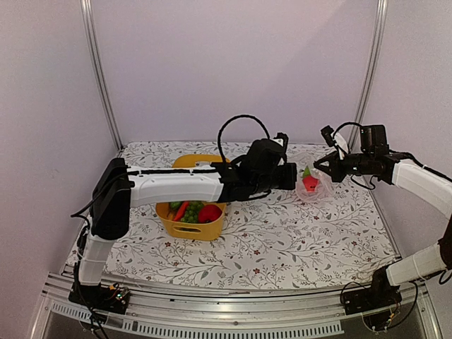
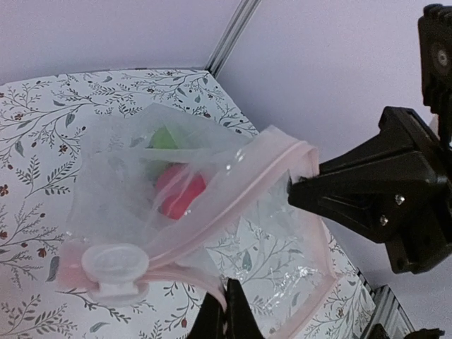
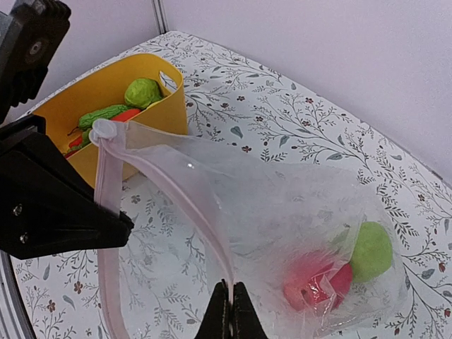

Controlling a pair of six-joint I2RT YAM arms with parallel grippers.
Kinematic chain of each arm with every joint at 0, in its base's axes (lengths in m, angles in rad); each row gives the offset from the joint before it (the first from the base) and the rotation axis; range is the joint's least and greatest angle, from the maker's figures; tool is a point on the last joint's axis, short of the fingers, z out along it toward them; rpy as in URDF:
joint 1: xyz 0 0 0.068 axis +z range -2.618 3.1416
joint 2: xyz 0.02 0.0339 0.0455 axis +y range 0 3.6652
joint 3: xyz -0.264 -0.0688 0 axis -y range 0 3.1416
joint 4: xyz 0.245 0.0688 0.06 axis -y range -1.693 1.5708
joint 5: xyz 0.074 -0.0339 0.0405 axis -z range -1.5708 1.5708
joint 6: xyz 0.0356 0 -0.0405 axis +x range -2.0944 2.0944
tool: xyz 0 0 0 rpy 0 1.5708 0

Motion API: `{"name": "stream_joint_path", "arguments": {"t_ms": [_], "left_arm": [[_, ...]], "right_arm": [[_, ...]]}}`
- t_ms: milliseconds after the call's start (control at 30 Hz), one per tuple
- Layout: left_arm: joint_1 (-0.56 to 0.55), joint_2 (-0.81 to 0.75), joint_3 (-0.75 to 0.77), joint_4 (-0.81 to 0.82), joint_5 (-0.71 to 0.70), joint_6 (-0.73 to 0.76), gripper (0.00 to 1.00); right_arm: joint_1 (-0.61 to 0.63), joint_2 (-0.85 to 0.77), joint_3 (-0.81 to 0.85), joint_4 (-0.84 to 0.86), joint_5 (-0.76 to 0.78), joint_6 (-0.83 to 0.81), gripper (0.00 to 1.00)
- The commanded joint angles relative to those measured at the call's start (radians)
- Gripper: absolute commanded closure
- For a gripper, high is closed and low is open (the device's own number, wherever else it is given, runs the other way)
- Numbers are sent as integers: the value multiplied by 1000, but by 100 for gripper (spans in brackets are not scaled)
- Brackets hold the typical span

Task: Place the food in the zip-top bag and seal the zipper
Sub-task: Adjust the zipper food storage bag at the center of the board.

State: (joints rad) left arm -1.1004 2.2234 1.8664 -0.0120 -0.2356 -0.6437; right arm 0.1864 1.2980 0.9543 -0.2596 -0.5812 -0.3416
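The zip-top bag (image 1: 313,185) hangs open-mouthed between both grippers above the table's back right. A red piece (image 2: 180,192) and a green piece (image 2: 164,138) of food lie inside it, the same red (image 3: 316,288) and green (image 3: 371,251) pieces in the right wrist view. My left gripper (image 2: 227,312) is shut on the near side of the pink zipper (image 2: 233,212), beside the white slider (image 2: 113,267). My right gripper (image 3: 231,312) is shut on the opposite zipper strip (image 3: 185,199). In the top view the left gripper (image 1: 294,176) and right gripper (image 1: 321,168) face each other closely.
A yellow tub (image 1: 192,232) stands left of centre under the left forearm, holding more food (image 1: 191,210), green, orange and red pieces. It also shows in the right wrist view, yellow tub (image 3: 152,106). The floral tablecloth (image 1: 282,240) covers the table; walls close in behind.
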Motion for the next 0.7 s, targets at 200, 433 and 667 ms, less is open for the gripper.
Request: {"name": "stream_joint_path", "arguments": {"t_ms": [200, 433, 667], "left_arm": [[2, -7, 8, -26, 2, 2, 100], [13, -29, -29, -14, -11, 30, 100], [19, -14, -13, 56, 24, 85, 100]], "right_arm": [[-19, -35, -20, 48, 80, 10, 100], [-34, -109, -61, 123, 117, 30, 100], [-33, -91, -63, 110, 87, 8, 100]]}}
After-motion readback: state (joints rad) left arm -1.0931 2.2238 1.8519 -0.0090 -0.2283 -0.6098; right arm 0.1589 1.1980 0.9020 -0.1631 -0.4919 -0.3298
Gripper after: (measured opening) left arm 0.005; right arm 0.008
